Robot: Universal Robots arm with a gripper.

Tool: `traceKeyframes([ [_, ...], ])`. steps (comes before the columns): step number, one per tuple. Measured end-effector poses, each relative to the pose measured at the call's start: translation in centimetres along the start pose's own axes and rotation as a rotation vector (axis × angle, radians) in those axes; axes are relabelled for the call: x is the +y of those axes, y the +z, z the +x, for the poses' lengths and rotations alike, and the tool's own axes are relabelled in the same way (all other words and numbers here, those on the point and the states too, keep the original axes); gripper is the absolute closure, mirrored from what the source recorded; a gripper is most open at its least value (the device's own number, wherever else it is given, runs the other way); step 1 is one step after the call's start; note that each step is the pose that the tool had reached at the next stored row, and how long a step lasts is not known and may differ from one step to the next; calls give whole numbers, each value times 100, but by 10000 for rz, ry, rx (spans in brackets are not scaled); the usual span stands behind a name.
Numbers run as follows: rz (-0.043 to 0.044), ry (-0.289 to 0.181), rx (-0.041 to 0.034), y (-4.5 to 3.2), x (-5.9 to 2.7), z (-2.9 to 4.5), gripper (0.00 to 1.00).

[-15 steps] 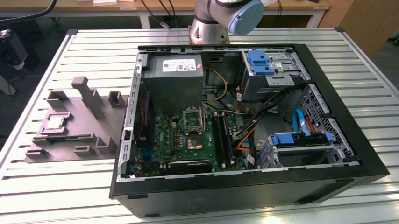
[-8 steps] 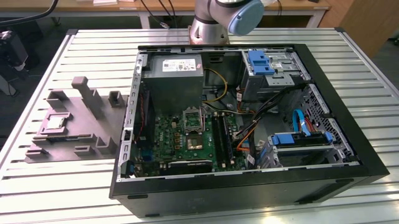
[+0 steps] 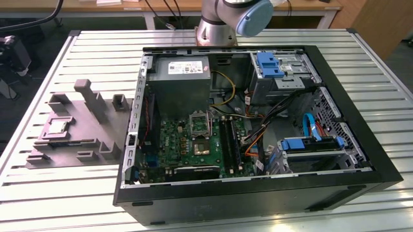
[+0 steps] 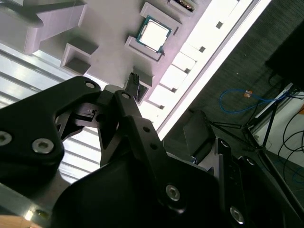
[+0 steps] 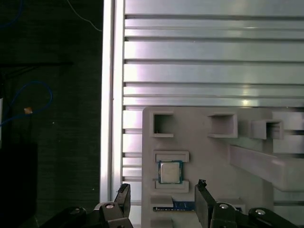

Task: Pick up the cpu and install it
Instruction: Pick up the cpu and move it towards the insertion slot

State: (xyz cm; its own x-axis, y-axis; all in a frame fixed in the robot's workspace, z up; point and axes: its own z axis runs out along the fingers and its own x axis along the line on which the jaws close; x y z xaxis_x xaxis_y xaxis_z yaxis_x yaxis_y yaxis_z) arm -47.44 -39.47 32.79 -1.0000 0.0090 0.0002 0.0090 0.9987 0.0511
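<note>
Here the cpu lies flat, silvery top up, in its recess on the grey moulded tray. The tray rests on the slatted metal counter, to the exterior view's left of the open computer case. The claw hangs over the tray with its fingers spread wide, holding nothing. In the first wrist view the cpu shows between the two fingertips, apart from both.
</note>
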Motion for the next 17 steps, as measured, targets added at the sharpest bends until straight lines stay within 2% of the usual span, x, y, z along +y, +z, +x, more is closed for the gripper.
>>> traceKeyframes([
  [14, -23, 0, -1, 11, -1, 0, 35],
  [17, -22, -18, 11, 45, -3, -32, 35],
])
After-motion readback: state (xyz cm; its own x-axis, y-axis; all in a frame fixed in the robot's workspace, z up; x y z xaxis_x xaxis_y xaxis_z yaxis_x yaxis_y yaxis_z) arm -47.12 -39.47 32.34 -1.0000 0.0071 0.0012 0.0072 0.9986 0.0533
